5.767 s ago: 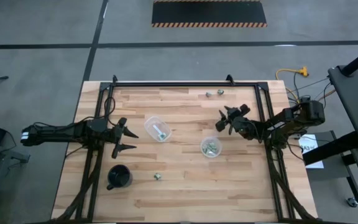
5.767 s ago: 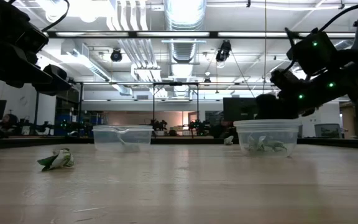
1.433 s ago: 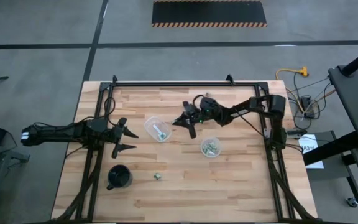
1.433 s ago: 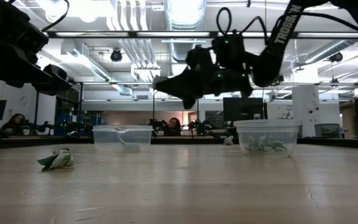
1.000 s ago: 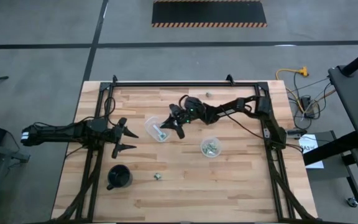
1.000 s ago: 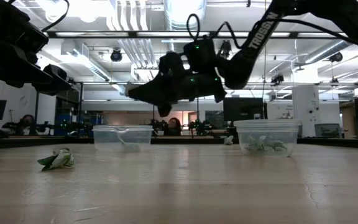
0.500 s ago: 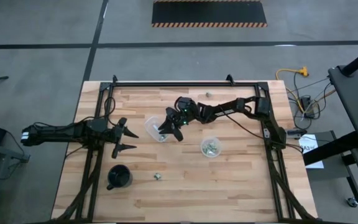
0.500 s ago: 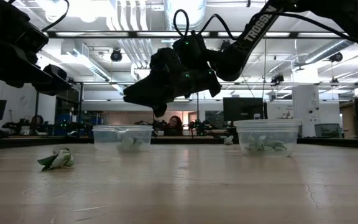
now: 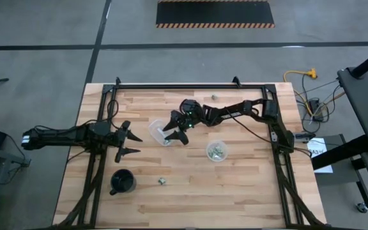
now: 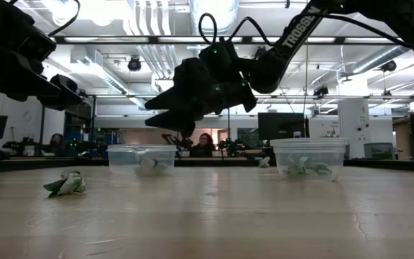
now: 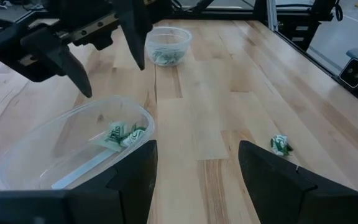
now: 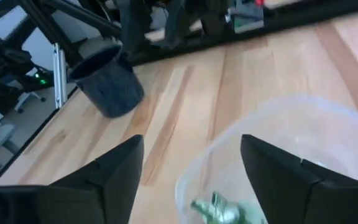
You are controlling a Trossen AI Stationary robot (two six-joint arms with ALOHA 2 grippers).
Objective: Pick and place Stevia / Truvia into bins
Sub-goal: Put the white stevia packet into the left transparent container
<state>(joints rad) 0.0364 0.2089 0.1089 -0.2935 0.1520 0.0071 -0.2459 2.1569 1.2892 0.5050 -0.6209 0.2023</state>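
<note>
The right claw (image 9: 175, 132) hangs over the left clear bin (image 9: 160, 132) near the middle of the wooden surface (image 9: 248, 185), its two fingers spread apart and holding nothing; in the low view it (image 10: 165, 124) sits just above the bin's rim (image 10: 142, 157). Inside that bin lies a crumpled green-and-white Stevia packet (image 11: 122, 134), seen through the translucent wall in the left wrist view and again beneath the right claw's own fingers in the right wrist view (image 12: 219, 208). The second clear bin (image 9: 216, 151) stands to the right and slightly nearer the front edge, well apart from the first, and holds several packets (image 10: 306, 167). One loose packet (image 9: 161, 181) lies on the bare surface toward the front, near the black cup (image 9: 122, 182) but not touching it; in the low view it (image 10: 66, 184) shows as a folded green scrap in the foreground. Another small packet (image 9: 214, 97) rests near the far edge of the surface. The left claw (image 9: 131, 142) waits at the left side of the surface, beside the first bin but clear of it, its fingers spread wide and empty. In the room beyond the surface, a seated person (image 10: 205, 142) shows dimly between the bins.
</note>
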